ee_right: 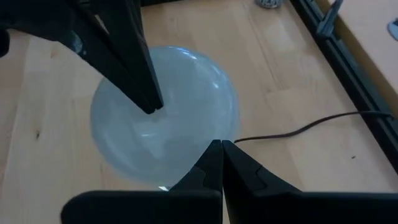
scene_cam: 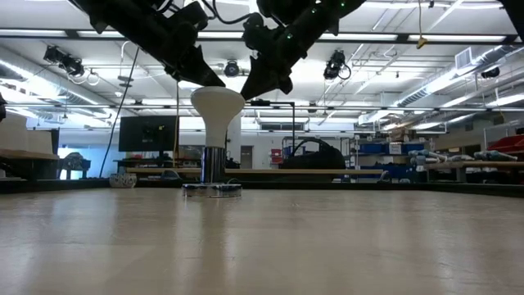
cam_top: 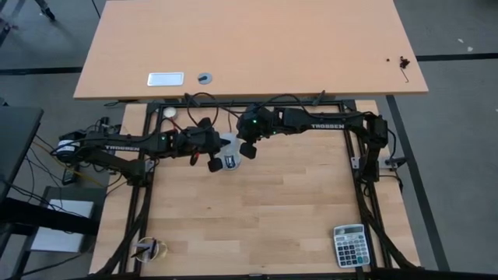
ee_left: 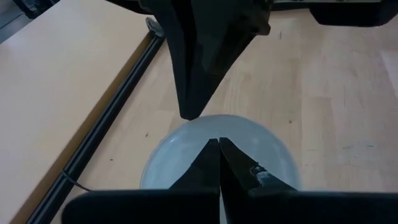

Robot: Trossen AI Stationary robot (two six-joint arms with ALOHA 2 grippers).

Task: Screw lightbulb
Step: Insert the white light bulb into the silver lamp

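Toward twelve o'clock on the table we see the lightbulb [scene_cam: 217, 123] upright on its socket [scene_cam: 212, 190]. Left gripper [ee_left: 219, 144] and right gripper [ee_right: 221, 146] hover over its face from nine and three o'clock, jaws pinched together, holding nothing.

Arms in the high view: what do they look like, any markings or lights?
Both arms are black and jointed, with white TROSSEN lettering along the left arm and right arm. A green light glows on each, and black cables loop between them. Each end effector, left and right, has two black tapered fingers.
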